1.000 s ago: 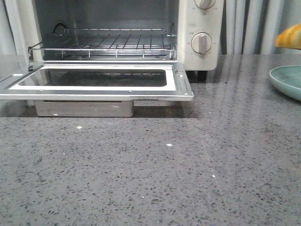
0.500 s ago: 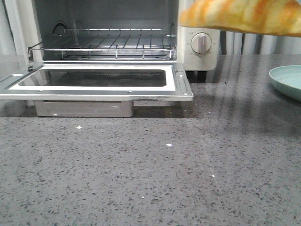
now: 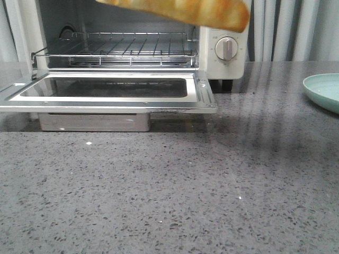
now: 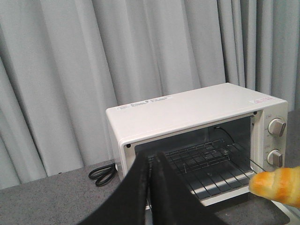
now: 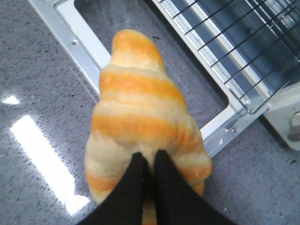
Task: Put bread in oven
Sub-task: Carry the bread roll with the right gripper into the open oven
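The bread [image 5: 140, 117], a glossy golden-orange roll with cream stripes, hangs in the air with my right gripper [image 5: 150, 159] shut around its middle. In the front view the bread [image 3: 201, 11] is at the top edge, in front of the oven [image 3: 228, 47] and above its dropped door [image 3: 204, 92]. One tip of the bread [image 4: 277, 183] shows in the left wrist view beside the oven [image 4: 187, 112]. The wire rack [image 3: 116, 47] inside is bare. My left gripper [image 4: 151, 161] is shut on nothing, raised in front of the oven's left side.
A pale green plate [image 3: 324, 91] lies on the grey speckled counter at the right edge. A metal crumb tray [image 3: 95, 121] sits under the open door. A coiled black cord [image 4: 102, 174] lies left of the oven. Grey curtains hang behind.
The bread has travelled left from the right edge of the front view, away from the plate, to a spot in front of the open oven. The oven and plate have not moved.
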Controlling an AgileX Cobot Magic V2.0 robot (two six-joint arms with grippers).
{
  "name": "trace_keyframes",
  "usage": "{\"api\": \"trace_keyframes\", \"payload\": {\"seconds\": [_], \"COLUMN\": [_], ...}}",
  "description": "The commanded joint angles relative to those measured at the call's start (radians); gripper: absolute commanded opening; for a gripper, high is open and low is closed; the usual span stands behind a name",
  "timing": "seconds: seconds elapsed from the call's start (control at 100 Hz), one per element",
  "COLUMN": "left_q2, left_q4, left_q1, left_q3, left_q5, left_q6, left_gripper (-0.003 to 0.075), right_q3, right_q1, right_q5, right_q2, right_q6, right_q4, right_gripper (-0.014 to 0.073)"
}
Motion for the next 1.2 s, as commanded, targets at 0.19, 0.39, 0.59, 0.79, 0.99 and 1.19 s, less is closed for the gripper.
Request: {"api": "trace_keyframes", "payload": {"seconds": [0.19,0.39,0.59,0.79,0.99,1.19], "left_q2": [0.005,0.005,0.005,0.005,0.005,0.005], "left_q4": [-0.004,-0.004,-0.004,-0.004,-0.005,-0.005], "left_q1": [0.002,0.002,0.002,0.002,0.002,0.002], "left_q3": [-0.031,-0.031,-0.031,-0.031,-0.031,-0.031], "left_q5": [-0.065,-0.065,-0.065,-0.065,-0.056,-0.047], "left_q6": [-0.008,-0.008,-0.008,-0.008,-0.008,-0.008], "left_gripper": [-0.0022,-0.0022,-0.0022,-0.0022,-0.0022,-0.0021], "right_q3": [-0.034,-0.034,-0.038,-0.099,-0.167,-0.172], "right_q1": [0.0,0.0,0.0,-0.011,-0.043,-0.068], "right_q5": [-0.256,-0.361,-0.435,-0.444,-0.448,-0.49], "right_q2": [0.049,0.108,0.156,0.213,0.266,0.294], "right_q6": [-0.015,-0.015,-0.015,-0.012,-0.012,-0.012], "right_q4": [-0.171,-0.247,-0.346,-0.387,-0.391,-0.428], "right_gripper": [-0.0075,-0.0075,-0.0075,-0.0075,-0.0075,-0.0075]}}
